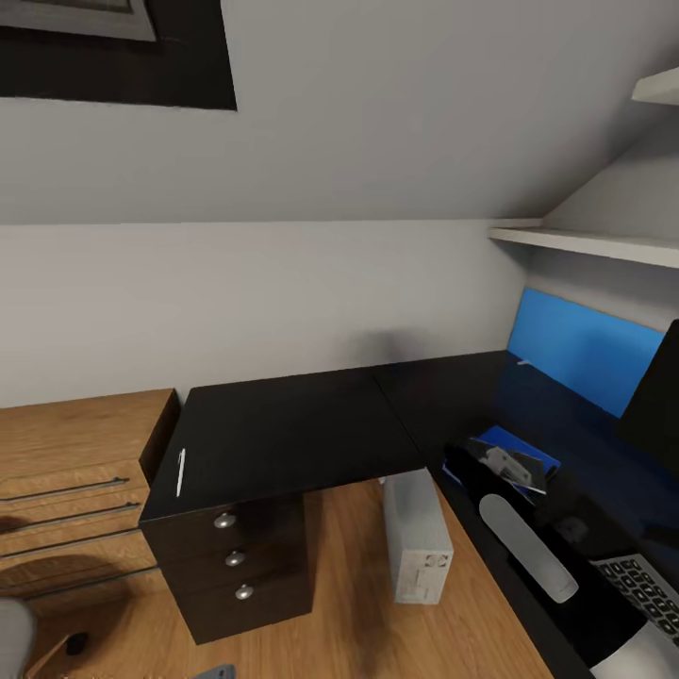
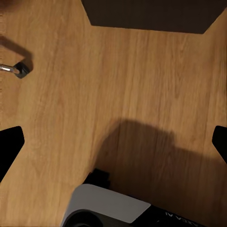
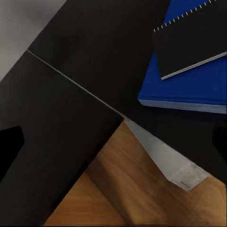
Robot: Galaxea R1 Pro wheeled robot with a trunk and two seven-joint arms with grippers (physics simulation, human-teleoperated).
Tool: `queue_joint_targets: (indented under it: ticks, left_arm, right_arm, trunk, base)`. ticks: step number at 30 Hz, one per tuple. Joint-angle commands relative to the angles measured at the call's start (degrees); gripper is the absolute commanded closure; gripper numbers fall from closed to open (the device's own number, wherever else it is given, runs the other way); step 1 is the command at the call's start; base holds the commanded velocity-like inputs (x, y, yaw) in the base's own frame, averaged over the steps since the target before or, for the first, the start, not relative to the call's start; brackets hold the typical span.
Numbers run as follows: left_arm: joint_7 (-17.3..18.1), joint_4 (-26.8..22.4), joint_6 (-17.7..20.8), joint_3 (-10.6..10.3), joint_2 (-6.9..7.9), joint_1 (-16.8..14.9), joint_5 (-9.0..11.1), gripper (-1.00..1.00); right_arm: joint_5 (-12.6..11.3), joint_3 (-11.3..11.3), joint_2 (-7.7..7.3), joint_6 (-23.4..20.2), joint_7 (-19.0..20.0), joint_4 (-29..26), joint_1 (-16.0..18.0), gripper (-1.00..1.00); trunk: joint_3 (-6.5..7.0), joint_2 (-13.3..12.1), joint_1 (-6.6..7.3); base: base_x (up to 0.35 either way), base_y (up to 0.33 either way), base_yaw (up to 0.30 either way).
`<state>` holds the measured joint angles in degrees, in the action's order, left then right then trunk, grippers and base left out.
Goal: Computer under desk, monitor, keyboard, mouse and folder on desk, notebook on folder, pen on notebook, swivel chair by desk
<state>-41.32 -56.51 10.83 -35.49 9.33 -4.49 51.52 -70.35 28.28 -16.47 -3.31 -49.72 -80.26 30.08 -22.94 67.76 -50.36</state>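
Note:
The glossy black desk [image 1: 283, 424] bends into an L along the walls. A thin white pen [image 1: 180, 471] lies at its left edge, above the three-knob drawer unit [image 1: 234, 558]. Under the desk corner stands the grey-white computer [image 1: 415, 538]. The blue folder [image 3: 189, 92] lies on the desk with the dark spiral-edged notebook [image 3: 194, 38] flat on top of it. My right gripper [image 3: 113, 146] hovers open over the desk corner, beside the folder, holding nothing. The keyboard [image 1: 651, 585] and monitor [image 1: 655, 396] sit at the far right. My left gripper [image 2: 113, 142] hangs open over the wood floor.
A light wood drawer chest [image 1: 66, 490] stands left of the desk. A blue wall panel [image 1: 580, 344] and white shelves [image 1: 585, 243] are on the right wall. A chair caster [image 2: 19, 70] shows on the floor, and a grey chair part [image 1: 14, 641] at lower left.

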Motion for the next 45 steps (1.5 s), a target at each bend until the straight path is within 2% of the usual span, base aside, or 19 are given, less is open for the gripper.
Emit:
queue_joint_targets:
  ticks: [1, 2, 3, 5, 8, 9, 10, 12, 16, 19, 30, 32, 36, 39, 40, 42, 44, 45]
  left_arm:
    - [-0.4, -0.1, 0.2, -0.2, 0.07, -0.1, 0.2, -1.00]
    - [-0.4, -0.1, 0.2, -0.2, 0.07, -0.1, 0.2, -1.00]
    - [-0.4, -0.1, 0.2, -0.2, 0.07, -0.1, 0.2, -1.00]
    - [-0.4, -0.1, 0.2, -0.2, 0.07, -0.1, 0.2, -1.00]
    - [-0.5, -0.1, 0.2, -0.2, 0.07, -0.1, 0.2, -1.00]
    - [-0.5, -0.1, 0.2, -0.1, 0.07, -0.1, 0.2, -1.00]
    - [-0.5, -0.1, 0.2, -0.1, 0.07, -0.1, 0.2, -1.00]
    - [-0.5, -0.1, 0.2, -0.1, 0.07, -0.1, 0.2, -1.00]
    - [-0.5, -0.1, 0.2, 0.0, 0.13, -0.1, 0.2, -1.00]
    - [-0.5, -0.2, 0.2, 0.1, 0.15, -0.1, 0.2, -1.00]
    - [-0.5, -0.3, 0.2, 0.1, 0.16, -0.1, 0.2, -1.00]
    - [-0.5, -0.3, 0.2, 0.1, 0.10, -0.1, 0.2, -1.00]
    - [-0.5, -0.3, 0.2, 0.2, 0.08, -0.1, 0.2, -1.00]
    - [-0.5, -0.3, 0.2, 0.1, 0.08, -0.1, 0.2, -1.00]
    - [-0.5, -0.3, 0.2, 0.1, 0.07, -0.1, 0.2, -1.00]
    - [-0.5, -0.3, 0.2, 0.2, 0.07, -0.1, 0.2, -1.00]
    - [-0.5, -0.3, 0.2, 0.2, 0.09, -0.1, 0.2, -1.00]
    - [-0.5, -0.3, 0.2, 0.2, 0.11, -0.1, 0.2, -1.00]
  right_arm:
    - [0.0, 0.7, -0.03, -0.4, -0.3, -0.4, 0.0, -1.00]
    - [0.0, 1.1, -0.01, -0.3, -0.2, -0.5, 0.0, -1.00]
    - [0.5, 3.7, 0.04, -0.3, 0.0, -0.8, -0.1, -1.00]
    - [1.7, 5.5, 0.13, -0.3, 0.0, -0.9, -0.1, -1.00]
    - [5.5, 8.8, 0.72, -0.3, 0.0, -0.9, -0.1, -1.00]
    - [8.1, 10.5, 1.37, -0.4, -0.2, -1.0, -0.1, -1.00]
    - [9.4, 11.2, 1.75, -0.4, -0.2, -1.0, -0.1, -1.00]
    - [14.4, 12.9, 3.64, -0.5, -0.4, -1.1, -0.1, -1.00]
    - [20.0, 14.7, 6.73, -0.7, -0.4, -1.0, -0.1, -1.00]
    - [20.8, 16.4, 7.01, -0.8, -0.2, -1.0, -0.1, -1.00]
    - [21.0, 17.4, 7.40, -0.7, -0.1, -1.3, -0.1, -1.00]
    - [20.6, 17.3, 8.80, -0.7, -0.3, -0.7, -0.1, -1.00]
    - [20.8, 17.5, 10.02, -0.5, 0.0, 0.1, -0.1, -1.00]
    - [20.9, 17.3, 12.40, -1.1, 0.5, 0.6, 0.0, -1.00]
    - [21.1, 17.0, 13.72, -2.1, 0.5, 1.3, 0.1, -1.00]
    - [21.5, 16.6, 14.92, -3.2, 0.4, 2.9, 0.7, -1.00]
    - [22.9, 14.1, 16.54, -5.1, 0.6, 8.7, 4.7, -1.00]
    - [23.2, 13.1, 16.79, -5.4, 0.7, 10.8, 6.4, -1.00]
  trunk:
    - [-0.08, 0.0, 0.00]
    - [-0.09, 0.0, 0.00]
    - [-0.12, 0.0, 0.00]
    - [-0.18, 0.0, 0.00]
    - [-0.31, 0.0, 0.00]
    - [-0.35, 0.0, 0.00]
    - [-0.40, 0.0, 0.00]
    - [-0.49, 0.0, 0.00]
    - [-0.62, 0.0, 0.00]
    - [-0.64, 0.0, 0.00]
    - [-0.64, 0.0, 0.00]
    - [-0.64, 0.0, 0.00]
    - [-0.64, 0.0, 0.00]
    - [-0.64, 0.0, 0.00]
    - [-0.64, 0.0, 0.00]
    - [-0.64, 0.0, 0.00]
    - [-0.64, 0.0, 0.00]
    - [-0.64, 0.0, 0.00]
  base:
    - [0.000, 0.000, 0.216]
    - [0.000, 0.000, 0.228]
    - [0.000, 0.000, 0.260]
    - [0.000, 0.000, 0.262]
    - [0.000, 0.000, 0.255]
    - [0.000, 0.000, 0.251]
    - [0.000, 0.000, 0.250]
    - [0.000, 0.000, 0.246]
    - [0.000, 0.000, 0.144]
    - [0.000, 0.000, 0.024]
    - [0.000, 0.000, 0.003]
    - [0.000, 0.000, 0.000]
    - [0.000, 0.000, 0.000]
    - [0.000, 0.000, 0.000]
    - [0.000, 0.000, 0.000]
    - [0.000, 0.000, 0.000]
    - [0.000, 0.000, 0.000]
    - [0.000, 0.000, 0.000]
